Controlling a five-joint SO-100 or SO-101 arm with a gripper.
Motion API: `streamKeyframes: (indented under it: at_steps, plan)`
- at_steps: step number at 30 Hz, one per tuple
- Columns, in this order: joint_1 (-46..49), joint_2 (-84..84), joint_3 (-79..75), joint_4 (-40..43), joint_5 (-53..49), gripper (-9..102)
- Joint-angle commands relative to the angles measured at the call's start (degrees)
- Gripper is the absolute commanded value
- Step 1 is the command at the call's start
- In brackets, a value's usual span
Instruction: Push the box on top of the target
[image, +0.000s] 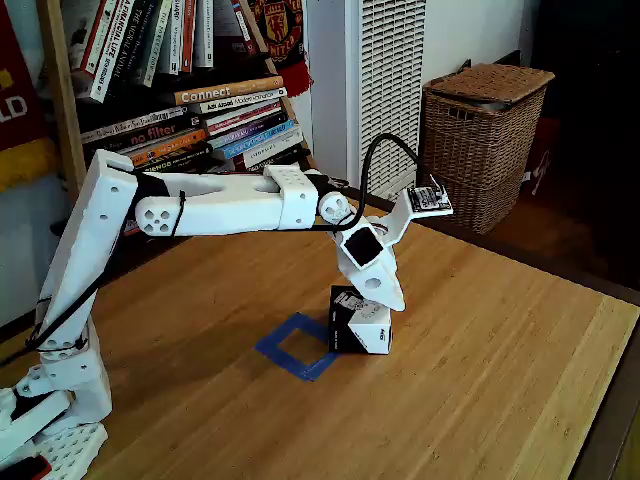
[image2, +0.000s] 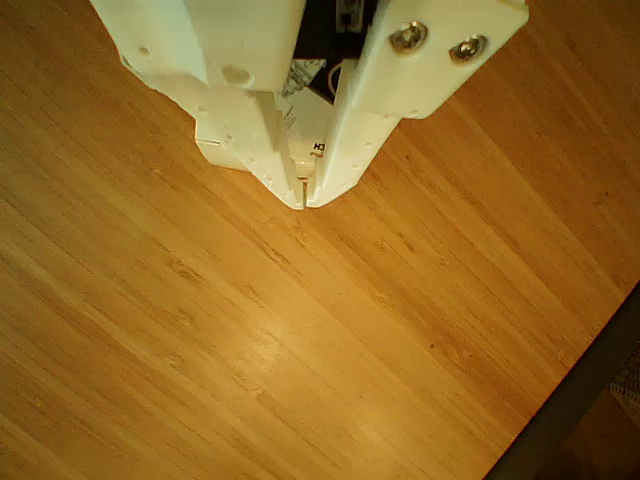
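Just below the jaws (image2: 304, 199) in the other view lies bare wood-grain table (image2: 300, 340); the two white tips are pressed together w/ nothing between them. Fixed view: jaws (image: 391, 300) point down, by the top right side of the box (image: 358, 324) (whether they touch it, and on which face, is hard to tell). Box is a small black-and-white carton sitting on the table (image: 480, 380), slightly left of the jaws. Target (image: 299, 346), a blue tape square seen as a diamond, lies flat just left of the box; box's left lower edge touches or overlaps its right corner, rest of the outline is uncovered. Farther back, beyond the jaws: wicker basket (image: 484, 140) at right, bookshelf (image: 190, 80) behind the arm.
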Motion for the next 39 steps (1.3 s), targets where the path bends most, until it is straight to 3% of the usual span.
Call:
streamKeyframes:
  at_steps: [1,39]
  plan:
    - [-0.97,4.22,-0.26,0.44,-0.35,0]
    - [-4.48,5.8,0.09,3.52,-0.62,0]
